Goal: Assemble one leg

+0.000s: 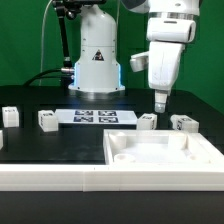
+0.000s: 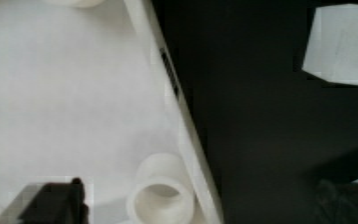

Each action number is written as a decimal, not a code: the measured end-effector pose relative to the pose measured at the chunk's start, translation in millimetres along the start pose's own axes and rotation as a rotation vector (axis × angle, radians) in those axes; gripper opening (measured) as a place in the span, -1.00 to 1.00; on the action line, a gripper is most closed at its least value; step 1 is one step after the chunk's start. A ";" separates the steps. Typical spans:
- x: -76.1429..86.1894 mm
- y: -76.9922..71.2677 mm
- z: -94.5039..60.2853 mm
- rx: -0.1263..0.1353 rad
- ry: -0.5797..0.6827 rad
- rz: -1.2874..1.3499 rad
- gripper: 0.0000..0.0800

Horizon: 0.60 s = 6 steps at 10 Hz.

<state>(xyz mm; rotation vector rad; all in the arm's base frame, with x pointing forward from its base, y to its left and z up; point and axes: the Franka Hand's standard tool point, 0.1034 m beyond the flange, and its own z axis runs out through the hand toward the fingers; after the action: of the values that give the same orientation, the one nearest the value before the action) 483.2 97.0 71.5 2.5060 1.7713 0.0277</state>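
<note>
**End effector open above the tray's far rim, leg close by**

I hang over the black surface (image 1: 30,140) with my end effector (image 1: 160,107) spread wide and holding nothing. In the wrist view one dark finger (image 2: 51,202) shows over white plastic.

Below me is the tray (image 1: 190,150), a large flat white square with a raised rim, and I am above its far edge. The wrist view shows that edge running slantwise. A round socket (image 2: 158,196) sits in the tray near my finger, and beyond the edge is black surface. A pale blurred shape (image 2: 341,45) lies out there; I cannot tell what it is.

The marker board (image 1: 95,117) lies flat in front of my base (image 1: 96,60). A long white rail (image 1: 50,178) runs along the near side.

The leg (image 1: 147,121) lies on the surface just behind the tray's far rim, near my fingertips and toward the exterior view's left. It is a small white post; its tag is too small to make out.

A second leg (image 1: 183,123), dark tag showing, lies toward the exterior view's right of me. A third leg (image 1: 45,120) and a fourth leg (image 1: 8,116) lie well apart, past the marker board.
</note>
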 end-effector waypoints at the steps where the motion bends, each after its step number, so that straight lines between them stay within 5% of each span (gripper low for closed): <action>1: 0.3 -0.5 0.2 0.003 0.004 0.091 0.62; 6: 22.0 -26.0 6.2 0.052 0.032 0.747 0.62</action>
<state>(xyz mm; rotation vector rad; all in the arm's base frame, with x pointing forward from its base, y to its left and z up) 466.5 126.1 62.9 3.0473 0.7535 0.0623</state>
